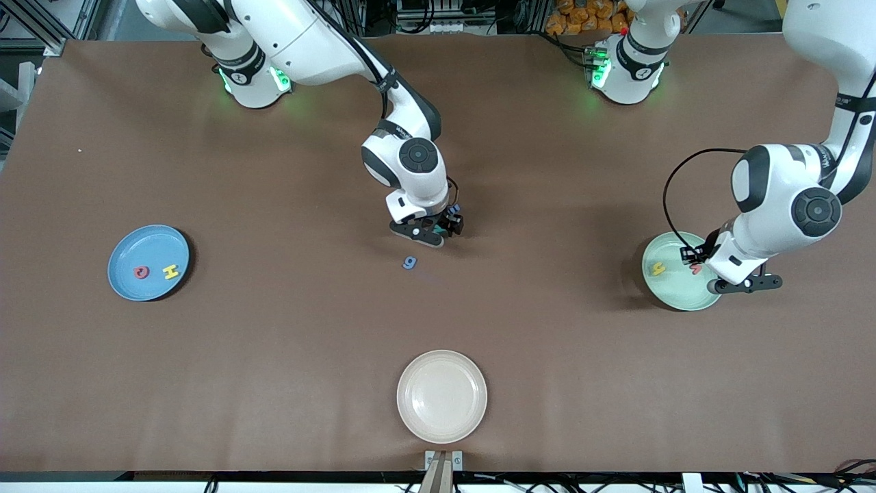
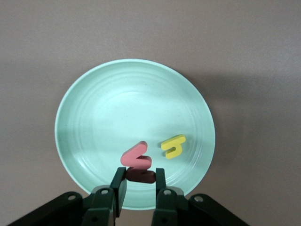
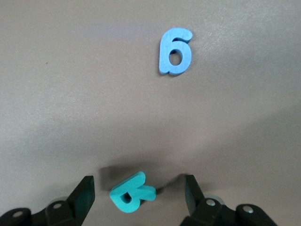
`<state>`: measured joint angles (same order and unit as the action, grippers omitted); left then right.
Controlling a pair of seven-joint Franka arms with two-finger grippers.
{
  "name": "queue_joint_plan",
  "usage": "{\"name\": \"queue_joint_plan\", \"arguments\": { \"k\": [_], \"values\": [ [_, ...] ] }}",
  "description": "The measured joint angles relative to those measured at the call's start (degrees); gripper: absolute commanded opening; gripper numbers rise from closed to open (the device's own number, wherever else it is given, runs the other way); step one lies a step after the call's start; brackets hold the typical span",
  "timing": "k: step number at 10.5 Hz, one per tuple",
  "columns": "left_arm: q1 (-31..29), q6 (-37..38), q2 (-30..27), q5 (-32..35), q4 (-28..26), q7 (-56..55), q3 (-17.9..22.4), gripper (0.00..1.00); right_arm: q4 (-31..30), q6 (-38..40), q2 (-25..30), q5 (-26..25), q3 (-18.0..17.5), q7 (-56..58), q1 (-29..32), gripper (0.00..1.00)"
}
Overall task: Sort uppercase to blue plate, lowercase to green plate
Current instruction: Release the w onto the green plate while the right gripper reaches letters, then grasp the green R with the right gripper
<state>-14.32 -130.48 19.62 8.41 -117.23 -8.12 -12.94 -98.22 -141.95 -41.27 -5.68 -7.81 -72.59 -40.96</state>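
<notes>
The teal-green uppercase R [image 3: 131, 194] lies on the table between the fingers of my right gripper [image 3: 139, 188], which is open with a gap on each side of the letter. The blue lowercase g [image 3: 175, 52] lies close by, nearer the front camera [image 1: 409, 262]. My left gripper [image 2: 139, 175] is over the green plate [image 2: 103, 108], shut on the red lowercase w [image 2: 136, 159]. A yellow h [image 2: 173, 146] rests in that plate. The blue plate [image 1: 130, 246], toward the right arm's end, holds a red Q [image 1: 141, 272] and a yellow H [image 1: 171, 272].
A cream plate [image 1: 442, 396] sits near the table's front edge at the middle, with nothing in it. The brown table [image 1: 274, 356] stretches between the three plates, bare but for the teal-green and blue letters.
</notes>
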Motion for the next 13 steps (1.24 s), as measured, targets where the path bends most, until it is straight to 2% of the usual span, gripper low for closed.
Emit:
{"name": "queue_joint_plan", "arguments": {
  "k": [1, 2, 3, 4, 7, 9, 11, 13],
  "values": [
    [0.00, -0.40, 0.75, 0.00, 0.04, 0.03, -0.03, 0.28, 0.10, 0.00, -0.06, -0.05, -0.01, 0.00, 0.00, 0.56],
    [0.00, -0.71, 1.34, 0.00, 0.16, 0.25, -0.06, 0.99, 0.11, 0.00, -0.09, -0.07, -0.01, -0.01, 0.00, 0.51],
    [0.00, -0.88, 1.58, 0.00, 0.27, 0.63, -0.11, 1.00, 0.12, 0.05, -0.13, -0.10, 0.00, -0.01, 0.00, 0.49],
    [0.00, -0.96, 1.58, 0.00, 0.57, 1.57, -0.13, 1.00, 0.20, 0.19, -0.09, -0.11, 0.00, -0.03, 0.00, 0.43],
    [-0.16, -0.87, 1.26, 0.00, 4.01, 7.88, -0.04, 1.00, 0.39, 0.71, 0.04, -0.15, 0.02, -0.04, 0.00, 0.31],
    [-0.21, 0.27, 0.72, 0.00, 5.94, 9.01, -0.05, 1.00, 0.46, 0.64, -0.07, -0.15, 0.01, -0.04, 0.00, 0.28],
    [0.06, 3.17, -0.11, 0.00, 7.72, 9.09, -0.50, 1.00, 0.50, 0.61, -0.09, -0.15, 0.01, -0.04, 0.00, 0.29],
    [0.25, 9.02, -1.19, 0.55, 11.42, 9.35, -1.96, 1.00, 1.32, 0.42, -0.39, -0.18, 0.14, 0.55, 0.12, 0.30]
  ]
}}
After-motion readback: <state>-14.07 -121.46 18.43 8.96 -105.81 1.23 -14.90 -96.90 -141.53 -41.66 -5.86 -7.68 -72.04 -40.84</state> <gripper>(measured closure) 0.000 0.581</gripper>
